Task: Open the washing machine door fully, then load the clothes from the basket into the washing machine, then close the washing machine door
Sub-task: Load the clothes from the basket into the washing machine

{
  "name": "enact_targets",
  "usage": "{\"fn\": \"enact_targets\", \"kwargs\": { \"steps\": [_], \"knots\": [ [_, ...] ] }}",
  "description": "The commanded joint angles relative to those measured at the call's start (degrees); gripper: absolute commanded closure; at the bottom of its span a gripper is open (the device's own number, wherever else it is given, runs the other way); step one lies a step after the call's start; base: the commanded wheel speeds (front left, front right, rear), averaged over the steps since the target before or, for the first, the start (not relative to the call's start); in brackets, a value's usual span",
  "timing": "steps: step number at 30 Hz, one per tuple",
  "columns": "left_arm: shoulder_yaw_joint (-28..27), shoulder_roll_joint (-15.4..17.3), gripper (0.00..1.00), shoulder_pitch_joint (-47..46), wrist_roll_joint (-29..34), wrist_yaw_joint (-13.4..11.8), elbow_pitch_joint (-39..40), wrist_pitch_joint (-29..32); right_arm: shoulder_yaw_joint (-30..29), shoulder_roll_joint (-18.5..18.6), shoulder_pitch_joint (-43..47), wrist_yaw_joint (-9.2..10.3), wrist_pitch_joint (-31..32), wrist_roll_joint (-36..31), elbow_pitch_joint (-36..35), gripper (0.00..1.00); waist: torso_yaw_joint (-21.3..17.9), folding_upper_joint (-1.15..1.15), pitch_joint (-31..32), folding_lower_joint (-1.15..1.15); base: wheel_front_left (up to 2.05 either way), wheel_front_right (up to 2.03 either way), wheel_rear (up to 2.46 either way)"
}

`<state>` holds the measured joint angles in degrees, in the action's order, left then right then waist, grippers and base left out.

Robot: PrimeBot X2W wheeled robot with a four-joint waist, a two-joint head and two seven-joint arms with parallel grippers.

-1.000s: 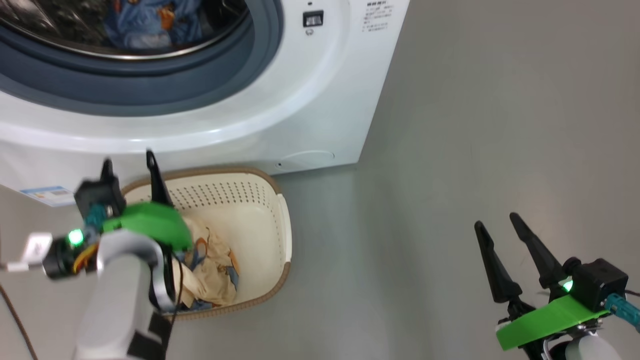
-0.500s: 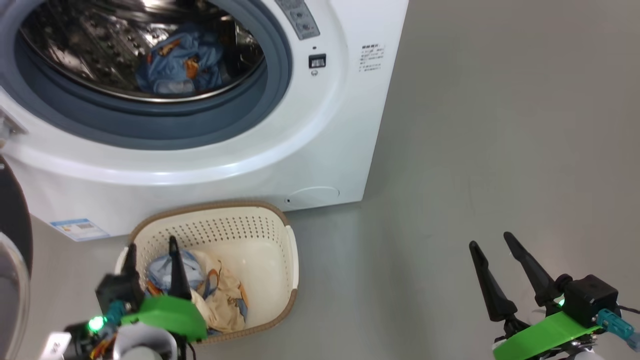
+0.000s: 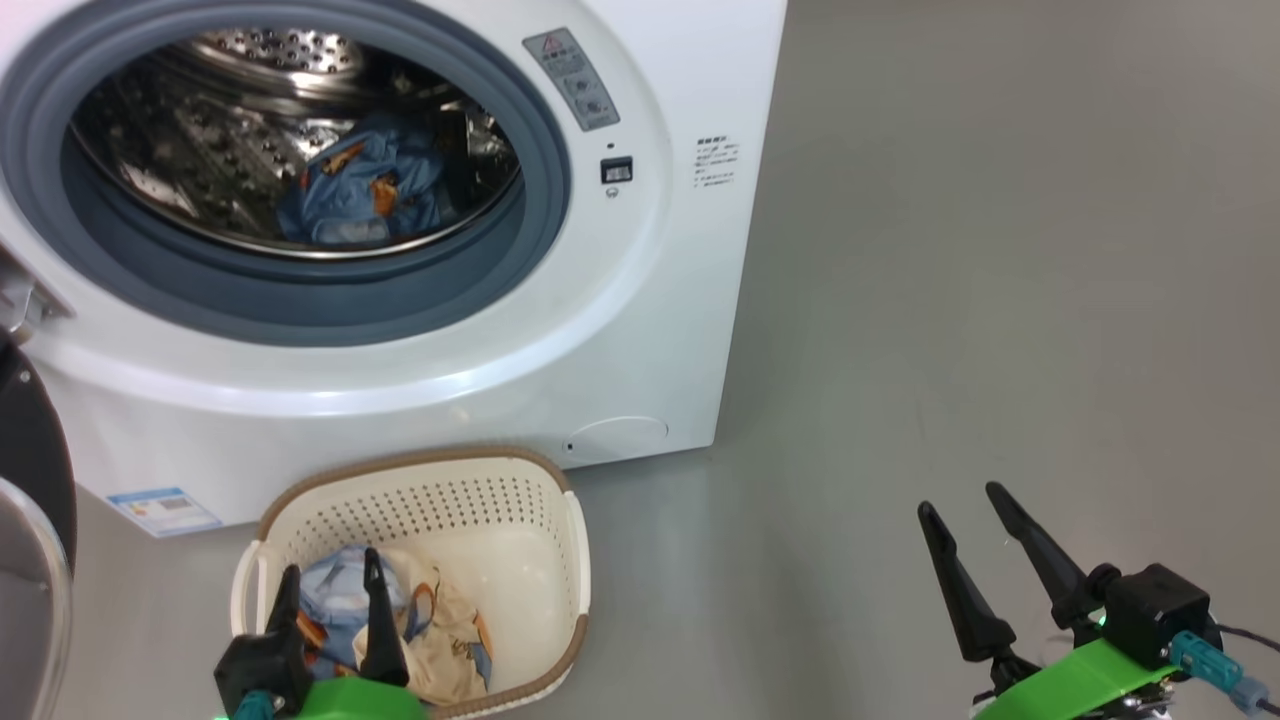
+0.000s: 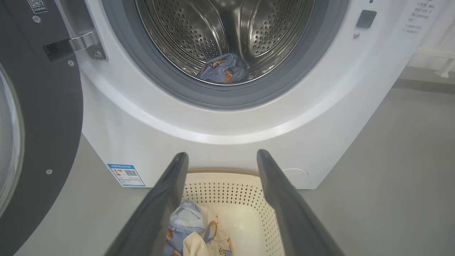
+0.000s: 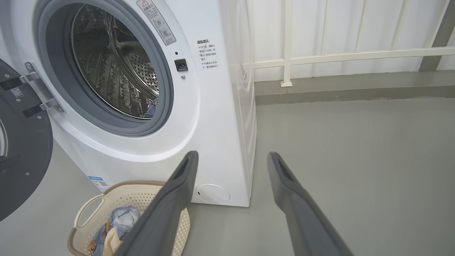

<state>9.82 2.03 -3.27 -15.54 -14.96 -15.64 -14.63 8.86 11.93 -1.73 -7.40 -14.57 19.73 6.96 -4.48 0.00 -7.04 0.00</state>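
Note:
The white washing machine (image 3: 640,330) stands with its door (image 3: 30,480) swung open at the left edge, dark rim showing. One light blue garment (image 3: 370,190) lies in the steel drum. The cream basket (image 3: 565,560) sits on the floor in front of the machine, with blue and cream clothes (image 3: 430,630) in it. My left gripper (image 3: 331,562) hangs open over those clothes, holding nothing. In the left wrist view its fingers (image 4: 167,199) frame the basket (image 4: 227,188) and clothes (image 4: 188,220). Low at the right, my right gripper (image 3: 960,498) is open and empty over bare floor.
Grey floor (image 3: 1000,250) stretches to the right of the machine. A white railing (image 5: 320,57) runs along the wall behind. A blue label sticker (image 3: 165,510) and a round cover (image 3: 618,438) sit low on the machine's front. The open door (image 4: 42,117) stands at the left.
The head camera has tilted up, so more of the drum shows. My left gripper has drawn back from the basket's far rim to over the clothes. The right gripper has stayed open.

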Motion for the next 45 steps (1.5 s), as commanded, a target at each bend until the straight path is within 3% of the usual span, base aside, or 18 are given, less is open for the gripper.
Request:
{"fn": "enact_targets", "kwargs": {
  "steps": [1, 17, 45],
  "knots": [
    [-1.9, 0.9, 0.0, 0.0, 0.1, -0.4, 1.8, -0.4, 1.4, 0.4, 0.6, -0.09, -0.4, -0.6, -1.0, 0.0, -0.6, 0.0, 1.0, 0.0, 0.0, 0.0, 0.0],
    [-5.3, 0.9, 0.0, 5.6, 1.5, -0.2, 5.8, -0.4, -0.5, 0.0, 4.2, -0.09, -0.4, -2.1, -1.6, 0.0, -0.1, 0.0, 4.4, 0.0, 0.0, 0.0, 0.0],
    [-5.2, 0.9, 0.0, 10.2, 2.5, 1.2, 8.4, -0.4, -3.3, -0.3, 7.3, -0.09, -0.4, -3.9, -2.2, 0.0, 4.1, 0.0, 6.5, 0.0, 0.0, 0.0, 0.0]
  ]
}}
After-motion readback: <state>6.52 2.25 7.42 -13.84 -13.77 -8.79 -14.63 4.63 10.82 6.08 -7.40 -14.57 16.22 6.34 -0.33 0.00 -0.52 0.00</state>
